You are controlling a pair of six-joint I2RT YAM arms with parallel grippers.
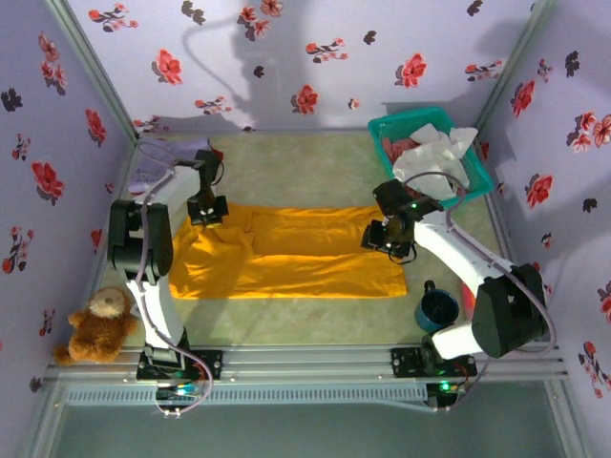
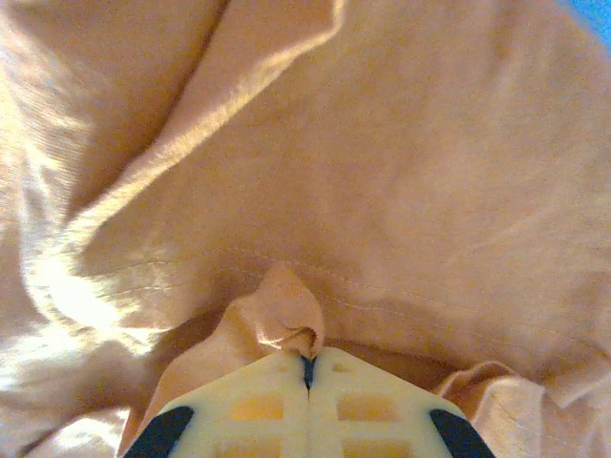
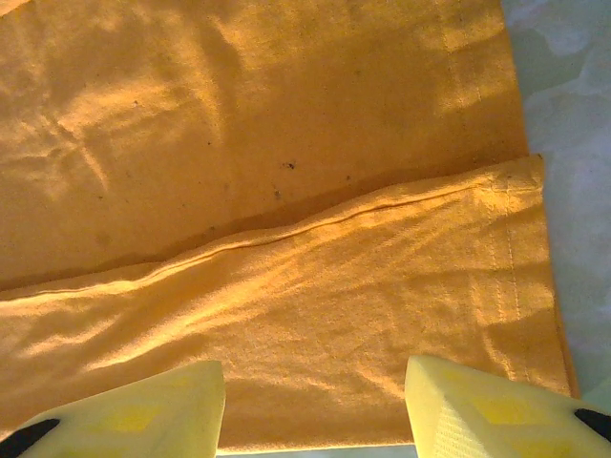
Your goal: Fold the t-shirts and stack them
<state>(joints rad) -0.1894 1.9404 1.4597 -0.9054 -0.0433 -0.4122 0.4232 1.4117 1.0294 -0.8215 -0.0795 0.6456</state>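
**Left gripper pinches the orange-yellow t-shirt; right gripper hangs released over its hem**

The orange-yellow t-shirt (image 1: 296,258) lies spread across the middle of the bench (image 1: 305,157), between the two arms, its long side running left to right. In the right wrist view a folded edge crosses the cloth (image 3: 286,143) on a slant, with one layer lying over another.

The left gripper (image 1: 207,212) sits at the shirt's far left corner. Its wrist view shows the gripper (image 2: 307,361) clenched, the fingers (image 2: 382,405) pressed together with a small peak of orange cloth (image 2: 382,172) caught at their tips; the fabric around it is rumpled into soft ridges.

The right gripper (image 1: 380,239) is at the shirt's right end. Seen from its wrist, the gripper (image 3: 315,420) is released, its fingers (image 3: 496,410) standing apart above the hem, with the cloth lying flat between them and bare bench (image 3: 573,143) just beside the shirt's edge.

At the far right corner a teal basket (image 1: 401,124) holds a white t-shirt (image 1: 439,157) heaped over reddish cloth (image 1: 393,148). A dark blue mug (image 1: 436,307) stands near the right arm's base, and a brown teddy bear (image 1: 98,324) sits at the near left edge.
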